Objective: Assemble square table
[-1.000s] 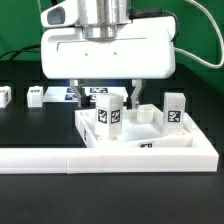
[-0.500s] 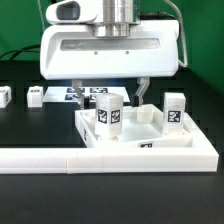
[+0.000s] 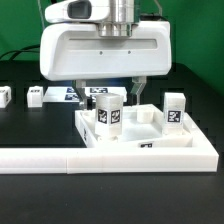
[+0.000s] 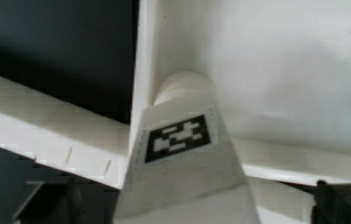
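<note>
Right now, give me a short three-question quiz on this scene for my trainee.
1. True or false: the claw is shut on a leg.
2. How many legs stand upright on the tabletop? A one, B two, C four.
3. Fill in: the loose legs lie on the exterior view's ___ side.

Key:
1. False. It is open, with a finger on either side of the near leg.
2. B. They are the near leg and the corner leg.
3. Left.
</note>
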Available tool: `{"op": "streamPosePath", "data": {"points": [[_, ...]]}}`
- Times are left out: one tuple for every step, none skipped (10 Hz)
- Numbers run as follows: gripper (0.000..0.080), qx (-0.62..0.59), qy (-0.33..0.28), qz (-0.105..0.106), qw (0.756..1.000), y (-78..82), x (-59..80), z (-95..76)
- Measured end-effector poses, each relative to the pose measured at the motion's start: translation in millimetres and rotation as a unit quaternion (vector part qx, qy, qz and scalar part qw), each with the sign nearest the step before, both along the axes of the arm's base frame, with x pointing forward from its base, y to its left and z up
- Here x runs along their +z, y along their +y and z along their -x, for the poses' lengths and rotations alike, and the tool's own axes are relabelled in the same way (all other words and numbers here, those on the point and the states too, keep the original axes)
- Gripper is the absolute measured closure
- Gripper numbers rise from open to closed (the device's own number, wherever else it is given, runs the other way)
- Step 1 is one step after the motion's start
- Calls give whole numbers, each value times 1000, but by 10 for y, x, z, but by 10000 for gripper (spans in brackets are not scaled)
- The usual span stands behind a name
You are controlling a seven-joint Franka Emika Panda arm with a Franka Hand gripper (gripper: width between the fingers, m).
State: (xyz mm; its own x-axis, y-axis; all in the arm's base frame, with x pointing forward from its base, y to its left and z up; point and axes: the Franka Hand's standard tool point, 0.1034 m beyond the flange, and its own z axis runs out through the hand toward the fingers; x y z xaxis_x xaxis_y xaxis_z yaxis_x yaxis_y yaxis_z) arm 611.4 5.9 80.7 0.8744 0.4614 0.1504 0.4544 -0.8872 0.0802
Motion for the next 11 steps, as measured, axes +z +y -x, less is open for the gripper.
{"op": "streamPosePath", "data": {"points": [[178,3,0,1,1000,-1,-1,1],[178,2,0,0,1000,-1,-1,1],[357,2,0,0,1000,-1,-1,1],[513,2,0,0,1000,-1,-1,1],[513,-1,0,0,1000,-1,-1,1],[511,-10,0,-2,1000,-1,-2,1],[511,-26,0,-5,1000,1,-2,1],[511,-59,0,-11,998,-1,-2,1],[511,-105,-1,-21,994,-3,-3,0],[511,-155,-1,-31,987,2,-2,-2],[511,-190,-2,-37,981,1,-3,-1]]}}
